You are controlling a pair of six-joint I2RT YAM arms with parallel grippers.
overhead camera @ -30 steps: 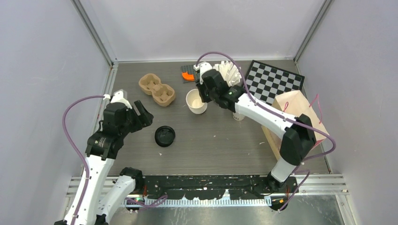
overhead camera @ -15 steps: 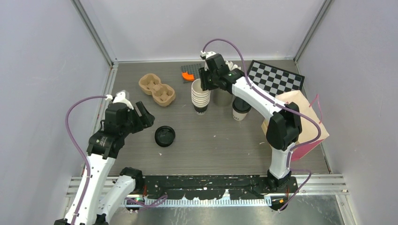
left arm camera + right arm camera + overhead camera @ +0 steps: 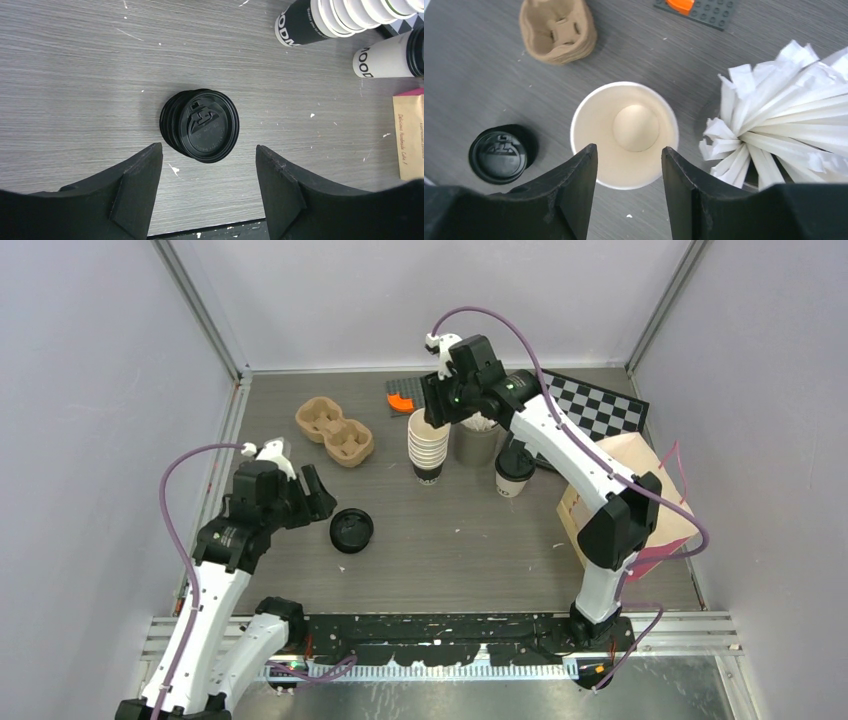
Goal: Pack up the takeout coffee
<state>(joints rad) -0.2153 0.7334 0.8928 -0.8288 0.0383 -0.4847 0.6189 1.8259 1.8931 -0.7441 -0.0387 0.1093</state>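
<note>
Hanging over the stack of bare cups (image 3: 427, 445) near the far edge of the worktop (image 3: 450, 540), my right claw (image 3: 629, 152) is spread and pinches nothing. The lidded coffee cup (image 3: 513, 478) stands upright just to its right, nearer this arm than my spread left claw (image 3: 209, 150).

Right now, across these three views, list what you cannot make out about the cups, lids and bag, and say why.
Lidded cup: left wrist view, the right edge cuts off its lid.
Lid stack: left wrist view, seen from above, so its count is unclear.
Cup stack: right wrist view shows only the top cup's inside.
Paper bag: left wrist view, writing too small, cut by the edge.
</note>
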